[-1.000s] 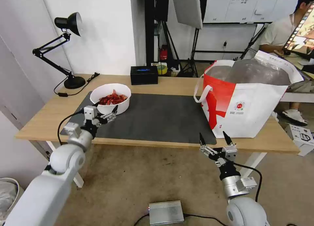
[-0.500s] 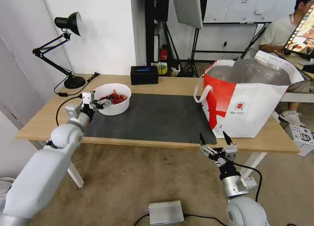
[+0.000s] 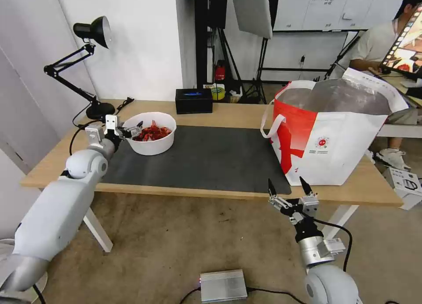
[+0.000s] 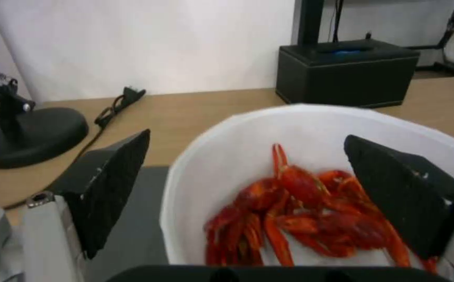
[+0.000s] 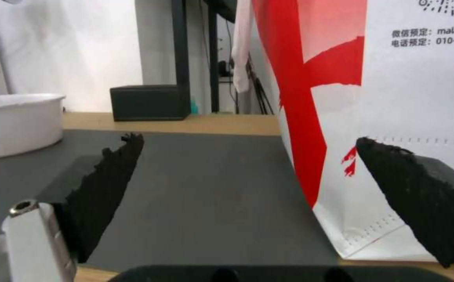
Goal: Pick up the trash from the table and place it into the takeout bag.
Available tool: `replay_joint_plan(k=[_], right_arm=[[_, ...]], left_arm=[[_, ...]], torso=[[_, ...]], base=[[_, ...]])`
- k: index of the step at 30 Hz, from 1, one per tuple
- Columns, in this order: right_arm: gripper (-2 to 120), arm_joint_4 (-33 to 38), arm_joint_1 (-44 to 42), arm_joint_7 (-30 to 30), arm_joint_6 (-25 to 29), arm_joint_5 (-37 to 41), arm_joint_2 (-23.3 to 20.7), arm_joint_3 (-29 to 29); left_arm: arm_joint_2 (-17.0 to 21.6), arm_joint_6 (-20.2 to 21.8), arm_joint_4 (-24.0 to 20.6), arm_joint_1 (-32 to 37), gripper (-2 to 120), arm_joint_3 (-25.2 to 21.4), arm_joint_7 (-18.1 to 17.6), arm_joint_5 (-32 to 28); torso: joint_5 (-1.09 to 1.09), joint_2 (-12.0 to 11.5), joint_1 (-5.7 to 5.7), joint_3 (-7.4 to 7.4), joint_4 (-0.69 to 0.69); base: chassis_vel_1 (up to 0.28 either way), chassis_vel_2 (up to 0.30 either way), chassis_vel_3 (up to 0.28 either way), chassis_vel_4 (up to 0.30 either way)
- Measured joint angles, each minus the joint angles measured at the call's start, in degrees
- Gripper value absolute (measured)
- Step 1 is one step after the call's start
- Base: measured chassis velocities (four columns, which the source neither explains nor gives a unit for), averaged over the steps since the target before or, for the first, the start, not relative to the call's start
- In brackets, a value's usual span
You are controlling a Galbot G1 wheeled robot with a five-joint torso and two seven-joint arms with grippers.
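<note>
The left pincer hung spread wide at the near-left rim of the white round bowl of red crayfish shells, gripping nothing! From the wrist camera its two black pads straddled the bowl's wall, one outside over the dark grey rectangular mat, one above the shells. The danger, as I judged it: a thin rim pinched on one side only could let the bowl tip as it rose, spilling shells across the mat, and a bite set too shallow could slip off the smooth white wall altogether. The carry looked long too, since the large white takeout bag with the broad red panel stood well apart at the far right end of the light wooden desk, its foil-lined mouth open and high.

The left arm reached forward over the desk's left edge, forearm angled up, wrist about level with the rim. The right pincer waited low before the desk's front edge, just beside the bag's corner, fingers parted and empty.
</note>
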Motion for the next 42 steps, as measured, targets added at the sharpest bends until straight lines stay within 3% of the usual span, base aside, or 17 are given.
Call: replay_joint_plan(k=[15, 25, 42], right_arm=[[100, 0.0, 0.0, 0.0, 0.0, 0.0, 0.0, 0.0], [100, 0.0, 0.0, 0.0, 0.0, 0.0, 0.0, 0.0], [100, 0.0, 0.0, 0.0, 0.0, 0.0, 0.0, 0.0]], left_arm=[[2.59, 9.56, 4.03, -5.67, 100, 2.69, 4.02, -2.94], [3.4, 11.23, 6.79, -8.37, 100, 5.97, 6.19, -4.08], [3.27, 12.05, 11.71, -12.73, 100, 12.1, 6.86, -6.1]], torso=[[0.0, 0.0, -0.01, 0.0, 0.0], [-0.01, 0.0, -0.01, 0.0, 0.0], [0.0, 0.0, -0.01, -0.01, 0.0]], base=[[0.0, 0.0, 0.0, 0.0], [0.0, 0.0, 0.0, 0.0], [0.0, 0.0, 0.0, 0.0]])
